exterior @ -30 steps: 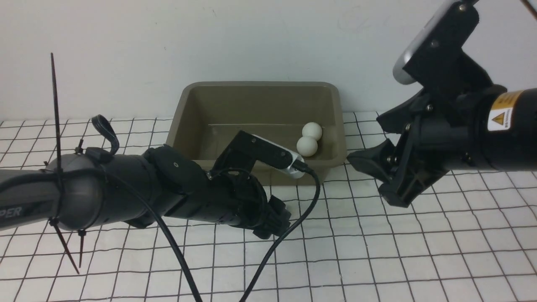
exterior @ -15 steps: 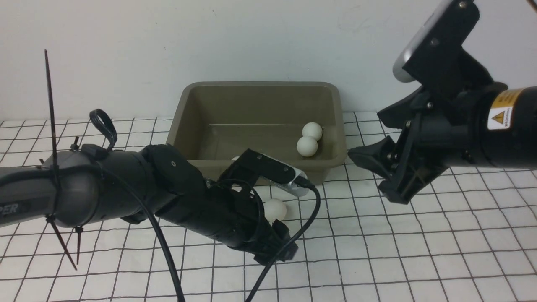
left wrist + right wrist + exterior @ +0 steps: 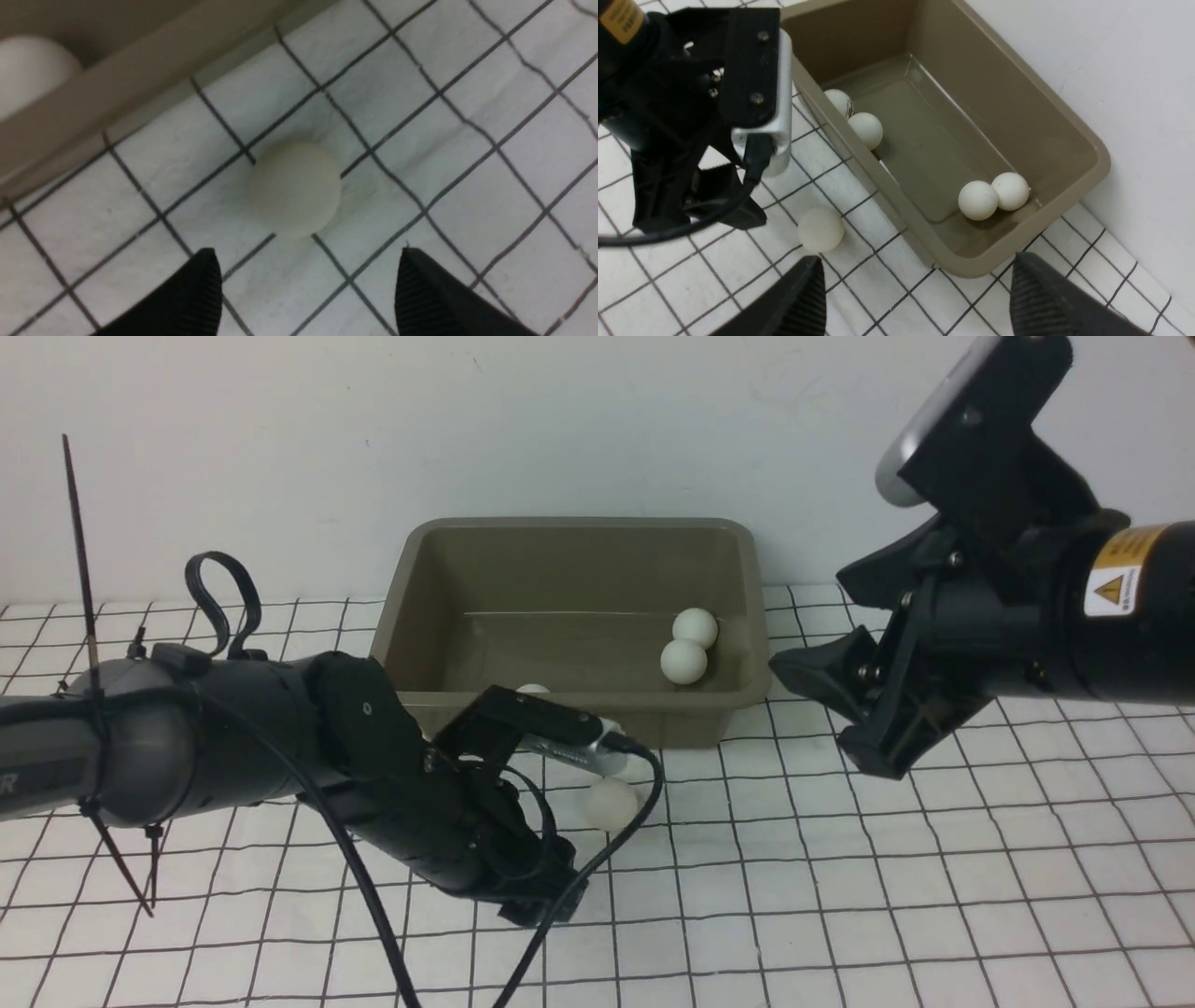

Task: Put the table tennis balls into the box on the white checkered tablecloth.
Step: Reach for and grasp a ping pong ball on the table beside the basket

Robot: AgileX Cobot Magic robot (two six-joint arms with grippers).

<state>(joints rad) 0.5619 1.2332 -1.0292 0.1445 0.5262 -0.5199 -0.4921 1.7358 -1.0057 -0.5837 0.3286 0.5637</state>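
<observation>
Left gripper (image 3: 306, 280): jaws spread and empty, ribbed black fingers (image 3: 191, 303) low over the cloth with nothing between them.
Loose ball (image 3: 294, 189): lies on the white checkered tablecloth (image 3: 840, 896) just ahead of those fingertips and clear of them. It is outside the box, near its front wall.
Right gripper (image 3: 920, 298): jaws wide apart and holding nothing, raised above the cloth just off the box's right end.
Box (image 3: 579, 525): olive-grey bin at the back of the cloth, close to the pale wall (image 3: 280, 448).
Balls inside: four in all. The right-end pair (image 3: 977, 199) sits touching. The near-wall pair (image 3: 865, 129) lies side by side toward the left, one of them showing a dark mark.
In the way: seen from the front, the left arm's silver wrist camera (image 3: 560, 737) and its black cable (image 3: 654, 238) cross before the box's front wall. That wall hides all but the top of one ball of the near-wall pair, and it stands between the loose ball and the others.
Around: black cable ties (image 3: 81, 551) stick up from the left arm, and a yellow warning label (image 3: 1116, 583) marks the right arm.
</observation>
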